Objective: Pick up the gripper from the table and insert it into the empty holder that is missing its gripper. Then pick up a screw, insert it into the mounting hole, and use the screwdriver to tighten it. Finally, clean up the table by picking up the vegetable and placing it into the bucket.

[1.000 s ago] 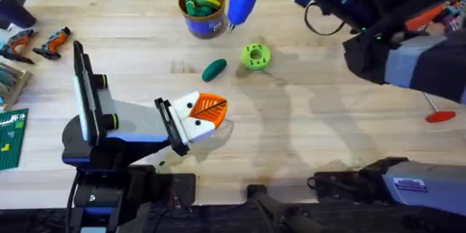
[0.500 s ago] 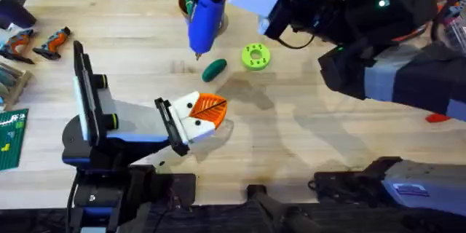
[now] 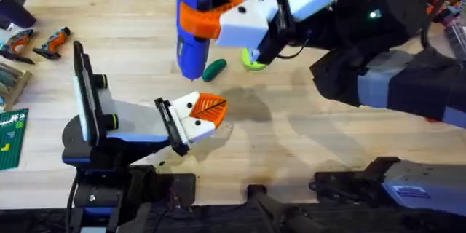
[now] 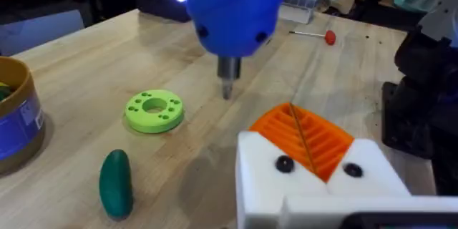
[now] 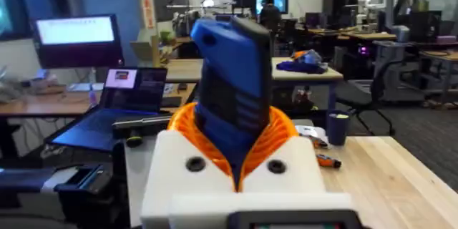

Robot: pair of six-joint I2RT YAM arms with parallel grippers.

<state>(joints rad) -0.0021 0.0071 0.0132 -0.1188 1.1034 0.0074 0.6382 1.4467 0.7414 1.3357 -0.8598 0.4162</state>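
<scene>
While the right pincer (image 3: 218,11) grips the screwdriver (image 3: 192,33), it has swung from upper right to upper centre, just above the left pincer (image 3: 207,113), shut; tightening looks next.

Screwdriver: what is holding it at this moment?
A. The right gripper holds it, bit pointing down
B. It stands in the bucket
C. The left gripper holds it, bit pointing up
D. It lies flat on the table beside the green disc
A. The right gripper is clamped on the blue screwdriver, whose metal bit points down above the table, near the left gripper.
</scene>
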